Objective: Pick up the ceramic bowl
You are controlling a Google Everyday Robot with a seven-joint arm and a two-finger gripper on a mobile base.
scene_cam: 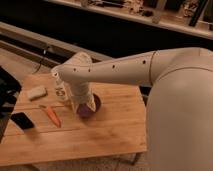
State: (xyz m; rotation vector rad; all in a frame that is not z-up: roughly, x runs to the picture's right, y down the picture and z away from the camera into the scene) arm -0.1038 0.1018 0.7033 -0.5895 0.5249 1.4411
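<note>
The gripper (81,103) is over the bowl (93,109), which sits on the desk (115,125) near its middle, the carrot (52,115) at its nine o'clock. Whether the gripper grips it I cannot tell; the lift, I'd say, is not yet done.

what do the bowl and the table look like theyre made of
Bowl: probably glazed ceramic, purple and smooth with a faint sheen. Table: light wood, matte, with plank seams showing. The hand is over the bowl.
</note>
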